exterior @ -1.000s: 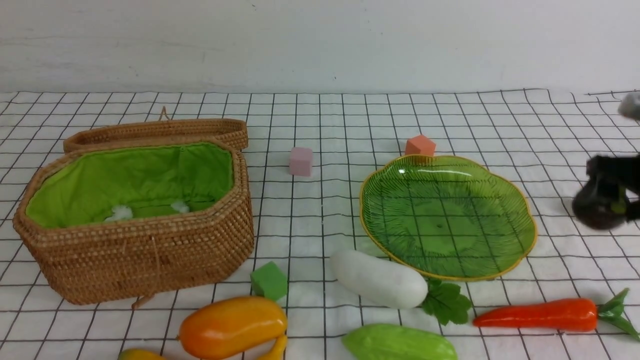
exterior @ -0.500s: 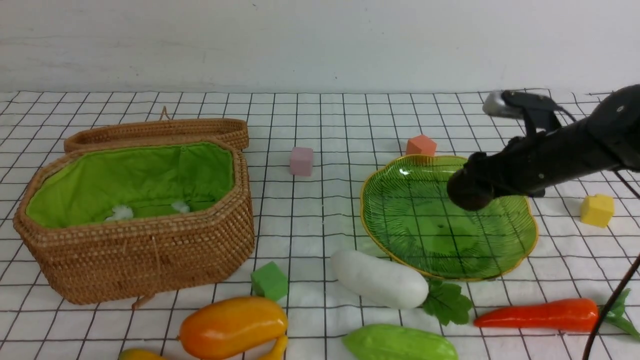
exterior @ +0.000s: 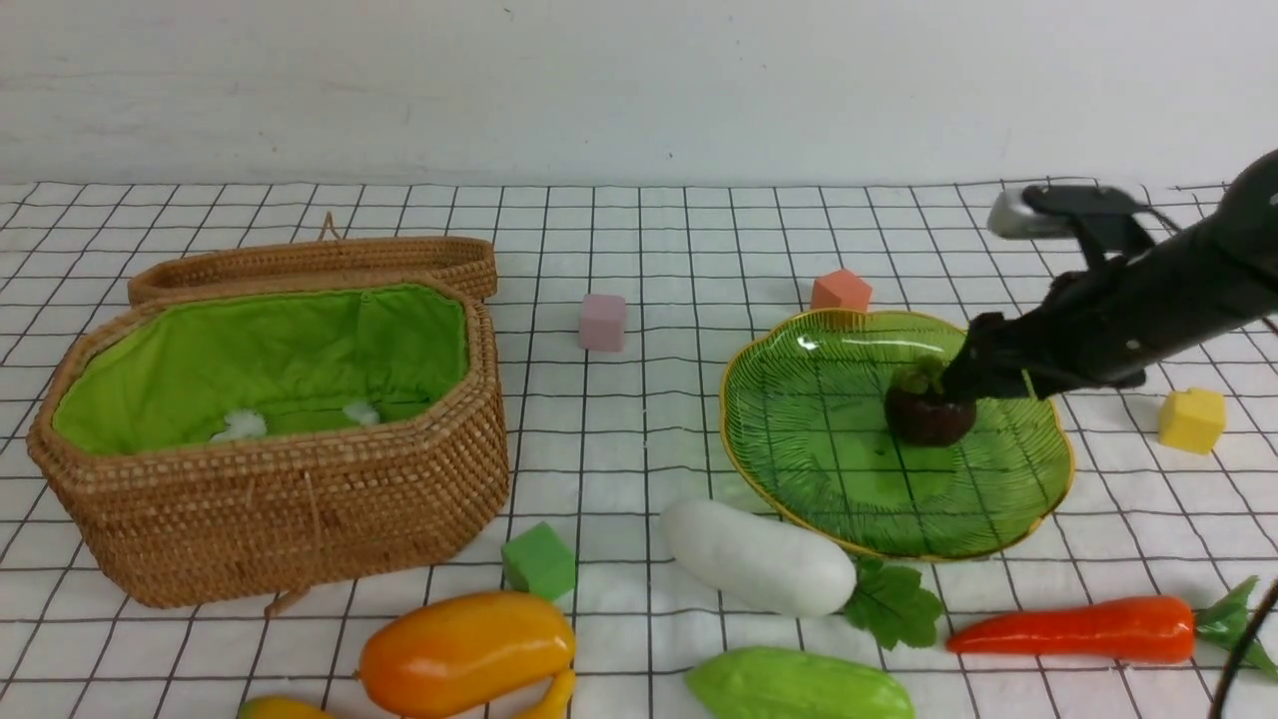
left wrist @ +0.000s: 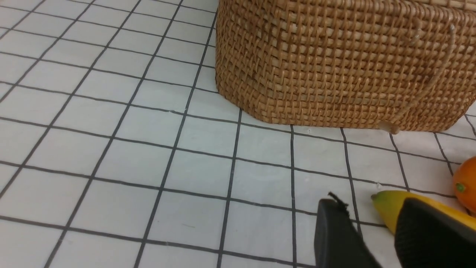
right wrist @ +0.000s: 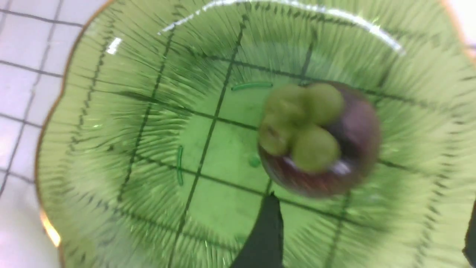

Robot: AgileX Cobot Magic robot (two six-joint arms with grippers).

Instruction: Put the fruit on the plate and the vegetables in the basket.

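The dark purple mangosteen [exterior: 929, 411] sits upright on the green glass plate [exterior: 814, 439], green cap up, free of any finger. My right gripper [exterior: 973, 371] hovers just right of it and a little above; in the right wrist view the right gripper [right wrist: 368, 238] is open and empty, with the mangosteen [right wrist: 357, 123] beyond its tips on the plate [right wrist: 130, 149]. The mango [exterior: 464, 649] and banana [exterior: 547, 697] lie at the front left. The radish [exterior: 759, 557], gourd [exterior: 799, 687] and carrot [exterior: 1073, 629] lie on the cloth in front of the plate. My left gripper [left wrist: 375, 238] is open, empty, over the banana [left wrist: 390, 208].
The open wicker basket [exterior: 270, 499] with green lining stands at the left, lid folded back; its wall [left wrist: 334, 63] is near the left gripper. Small cubes lie about: pink [exterior: 601, 322], orange [exterior: 840, 291], green [exterior: 538, 560], yellow [exterior: 1192, 419].
The right arm carried the mangosteen in from the right over the plate, opened, and the fruit now rests on the plate. The left arm's view gives no earlier frame.
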